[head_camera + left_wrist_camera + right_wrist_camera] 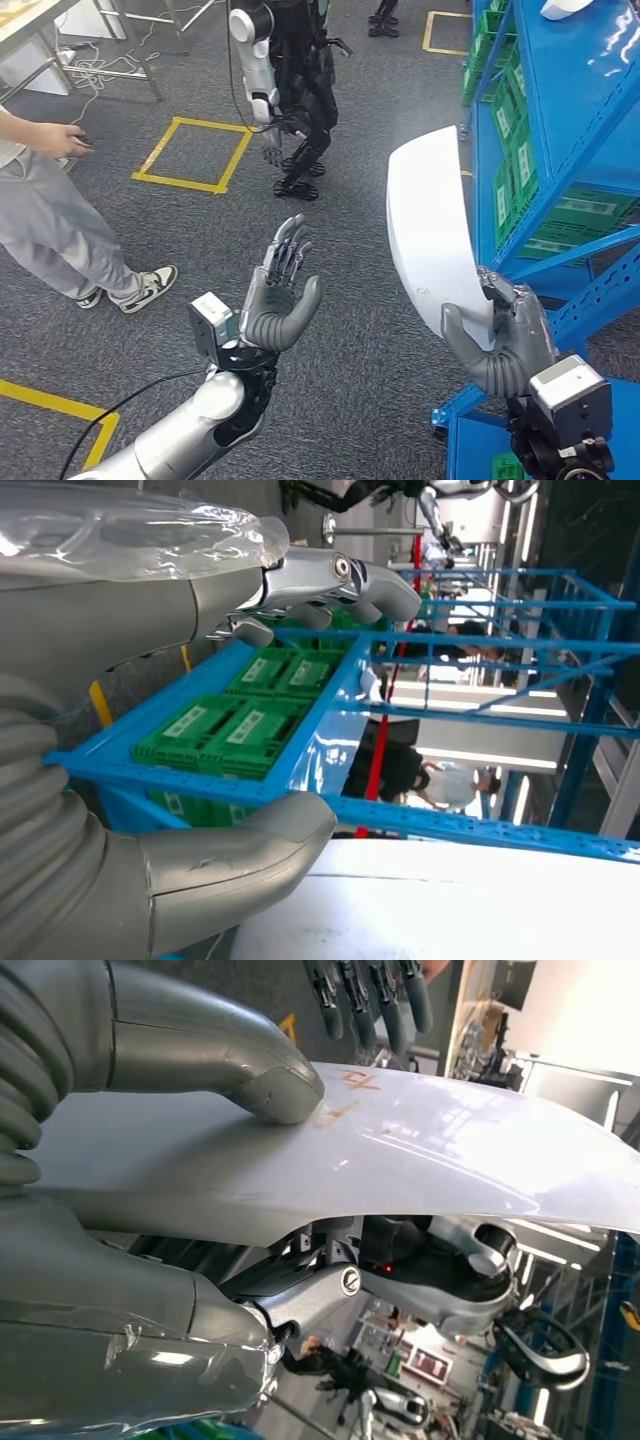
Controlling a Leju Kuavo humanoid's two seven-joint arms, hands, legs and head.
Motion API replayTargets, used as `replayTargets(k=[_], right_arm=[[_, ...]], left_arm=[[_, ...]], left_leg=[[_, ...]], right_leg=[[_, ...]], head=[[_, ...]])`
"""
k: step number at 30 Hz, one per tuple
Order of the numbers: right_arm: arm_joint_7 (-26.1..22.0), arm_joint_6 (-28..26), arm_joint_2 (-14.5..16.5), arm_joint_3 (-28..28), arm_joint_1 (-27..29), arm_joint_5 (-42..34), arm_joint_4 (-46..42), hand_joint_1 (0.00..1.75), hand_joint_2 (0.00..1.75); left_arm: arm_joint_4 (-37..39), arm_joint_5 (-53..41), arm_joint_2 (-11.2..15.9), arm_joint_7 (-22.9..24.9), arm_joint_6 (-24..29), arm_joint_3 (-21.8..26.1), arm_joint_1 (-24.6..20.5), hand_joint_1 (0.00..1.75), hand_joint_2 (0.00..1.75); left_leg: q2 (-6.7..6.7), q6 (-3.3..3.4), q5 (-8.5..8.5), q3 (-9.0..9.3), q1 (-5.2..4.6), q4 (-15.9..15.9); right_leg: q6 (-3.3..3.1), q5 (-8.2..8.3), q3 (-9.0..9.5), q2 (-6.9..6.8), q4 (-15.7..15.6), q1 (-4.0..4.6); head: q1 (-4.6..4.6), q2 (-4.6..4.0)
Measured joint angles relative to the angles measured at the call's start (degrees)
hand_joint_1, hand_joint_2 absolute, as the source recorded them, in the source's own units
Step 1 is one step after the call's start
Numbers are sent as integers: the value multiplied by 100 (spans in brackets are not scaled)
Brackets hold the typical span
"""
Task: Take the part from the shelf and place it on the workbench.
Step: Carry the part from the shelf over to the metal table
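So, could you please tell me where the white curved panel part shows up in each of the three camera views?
Head view: the white curved panel part stands right of centre, held at its lower end by the right hand.
Left wrist view: its pale surface runs along the lower edge.
Right wrist view: it spans the middle, under the thumb.
Shared landmark: the blue metal shelf.

A second humanoid robot (290,90) stands on the grey carpet floor (362,300), beside a yellow tape square (192,152). A person in grey trousers and sneakers (53,225) stands near the square. Green crates (513,170) sit stacked on the blue racking.
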Motion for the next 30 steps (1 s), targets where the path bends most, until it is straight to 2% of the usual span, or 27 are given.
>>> replayTargets(k=[1,2,3,4,5,6,7,8,9,10,11,12,13,14,16,18,20,21,22,23,24,25,26,27,28,29,30], right_arm=[[7,-7,1,0,1,1,-2,175,175],[10,-16,1,-1,2,1,-5,175,175],[10,-25,2,-1,4,0,-8,175,175],[12,-33,2,-2,8,-1,-9,175,175],[13,-38,2,-2,18,-1,-10,175,175],[14,-39,2,-2,29,-1,-10,175,175],[16,-37,2,-2,40,-1,-9,175,175],[16,-34,2,-3,48,-1,-9,175,175],[16,-31,2,-3,52,-3,-9,175,175],[15,-24,2,-4,53,-5,-9,175,175],[14,-15,2,-5,53,-7,-9,175,175],[13,-5,2,-8,52,-8,-9,175,175],[10,6,2,-10,51,-8,-9,175,175],[7,15,2,-13,51,-8,-9,175,175],[0,34,2,-19,49,-8,-7,175,175],[-9,52,2,-36,48,-11,-4,175,175],[-16,63,2,-52,59,-21,-1,175,175],[-17,67,2,-56,68,-27,1,175,175],[-17,73,2,-57,80,-32,3,175,175],[-17,78,2,-59,89,-36,5,175,175],[-17,84,2,-63,94,-37,7,175,175],[-17,89,2,-68,95,-39,8,175,175],[-17,95,2,-77,94,-40,8,175,175],[-17,102,2,-88,95,-42,9,175,175],[-17,108,2,-98,92,-44,10,175,175],[-17,114,2,-106,92,-47,11,175,175],[-17,120,2,-111,90,-49,12,175,175]], left_arm=[[-5,-15,1,-6,3,0,8,0,175],[-11,-31,4,-13,9,0,7,0,175],[-16,-44,7,-19,18,0,-1,0,175],[-21,-55,8,-24,26,0,-6,0,175],[-22,-59,9,-26,32,0,-10,0,175],[-22,-60,10,-26,37,0,-5,0,175],[-22,-60,14,-26,45,0,5,0,175],[-22,-60,17,-25,54,0,13,0,175],[-22,-61,21,-25,62,0,15,0,175],[-24,-62,23,-24,72,0,15,0,175],[-26,-63,24,-22,79,0,8,0,175],[-28,-65,24,-20,90,0,2,0,175],[-31,-66,25,-16,108,0,-4,0,175],[-33,-67,27,-12,129,0,-9,0,175],[-41,-64,37,-3,181,0,-2,0,175],[-63,-57,44,-2,221,0,-4,0,175],[-79,-52,42,-5,250,0,-12,0,175],[-79,-51,41,-4,261,0,-10,0,175],[-79,-51,41,-4,270,0,-4,0,175],[-79,-51,42,-4,276,0,1,0,175],[-79,-51,43,-4,280,0,3,0,175],[-79,-52,44,-4,283,0,4,0,175],[-80,-53,43,-4,289,0,4,0,175],[-83,-55,43,-4,299,0,3,0,175],[-87,-58,44,-4,310,0,3,0,175],[-92,-61,45,-2,322,0,6,0,175],[-100,-63,47,-1,331,0,11,0,175]], left_leg=[[35,-33,-7,-8,-10,9],[156,-67,-58,-47,-28,88],[338,-99,-170,-148,-44,292],[557,-129,-331,-318,-37,617],[699,-162,-506,-553,-19,1035],[772,-191,-634,-784,8,1427],[805,-216,-670,-940,33,1665],[826,-237,-601,-983,56,1687],[863,-252,-429,-884,75,1452],[969,-260,-206,-673,85,1035],[1143,-258,-32,-440,76,585],[1271,-231,89,-254,64,234],[1359,-194,134,-146,47,29],[1357,-150,117,-120,28,-29],[1179,-61,100,-117,32,-26],[1020,15,96,-86,56,-48],[865,70,89,-67,60,-56],[784,86,85,-64,51,-54],[691,94,80,-58,42,-53],[599,99,75,-49,35,-51],[502,99,70,-35,30,-47],[405,94,63,-16,28,-44],[317,84,53,4,28,-40],[236,66,44,13,20,-28],[163,44,37,6,21,-16],[98,14,39,-9,28,-11],[35,-21,50,-28,38,-13]], right_leg=[[-19,15,30,-72,-37,-12],[-40,29,67,-148,-80,-31],[-61,41,104,-231,-122,-53],[-72,43,126,-315,-143,-54],[-82,35,133,-398,-149,-55],[-85,24,136,-484,-149,-55],[-82,11,141,-568,-149,-58],[-74,-6,151,-650,-148,-63],[-58,-26,169,-726,-148,-69],[-34,-50,198,-796,-147,-72],[-3,-84,226,-860,-144,-56],[30,-115,255,-918,-142,-35],[63,-144,283,-971,-143,-8],[95,-170,309,-1026,-148,13],[160,-227,362,-1111,-155,2],[200,-434,286,-897,104,-37],[198,-822,-79,-543,891,-45],[193,-986,-312,-458,1335,-37],[188,-1056,-506,-417,1660,-27],[178,-1003,-605,-402,1764,-21],[161,-834,-594,-391,1628,-18],[136,-585,-492,-359,1302,-17],[106,-321,-342,-277,879,-17],[79,-130,-204,-144,501,-25],[64,-27,-79,-30,219,-32],[55,2,-9,51,69,-31],[49,-18,30,66,25,-27]], head=[[4,0],[-18,0],[-45,0],[-69,0],[-97,0],[-105,0],[-113,0],[-124,0],[-139,0],[-155,0],[-180,0],[-196,0],[-191,0],[-175,0],[-123,0],[-84,0],[-27,0],[-9,0],[-2,0],[-1,0],[-1,0],[2,0],[9,0],[15,0],[21,0],[21,0],[17,0]])
